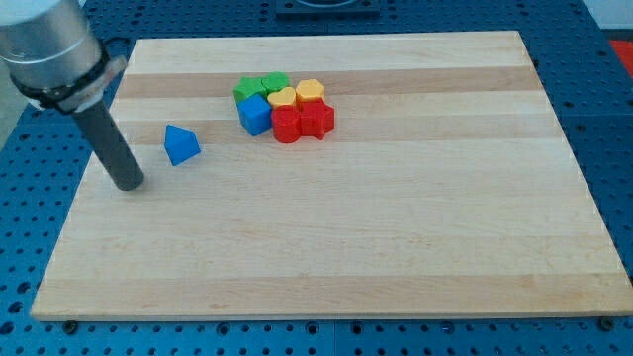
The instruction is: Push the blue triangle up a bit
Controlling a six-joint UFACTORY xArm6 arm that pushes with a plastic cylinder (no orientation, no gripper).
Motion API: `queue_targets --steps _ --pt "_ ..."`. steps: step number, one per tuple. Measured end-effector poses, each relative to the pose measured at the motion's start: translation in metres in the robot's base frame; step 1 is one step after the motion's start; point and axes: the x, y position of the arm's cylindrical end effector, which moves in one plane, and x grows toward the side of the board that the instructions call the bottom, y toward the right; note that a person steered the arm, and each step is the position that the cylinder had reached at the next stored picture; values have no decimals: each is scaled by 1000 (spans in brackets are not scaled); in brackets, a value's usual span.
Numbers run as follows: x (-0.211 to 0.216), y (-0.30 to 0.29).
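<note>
The blue triangle (181, 144) lies alone on the wooden board (396, 247), left of the middle and toward the view's top. My tip (130, 185) rests on the board to the triangle's lower left, a short gap away and not touching it. The dark rod rises from the tip toward the view's upper left.
A tight cluster sits right of the triangle: a blue cube (254, 115), two green blocks (250, 89) (276, 82), two yellow blocks (282, 98) (310, 91) and two red blocks (287, 125) (316, 119). The board's left edge (81, 188) runs close to my tip.
</note>
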Motion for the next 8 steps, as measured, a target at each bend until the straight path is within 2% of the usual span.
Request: queue_targets --steps 2,5,8 --pt "-19 33" --pt "-93 33" --pt "-145 33"
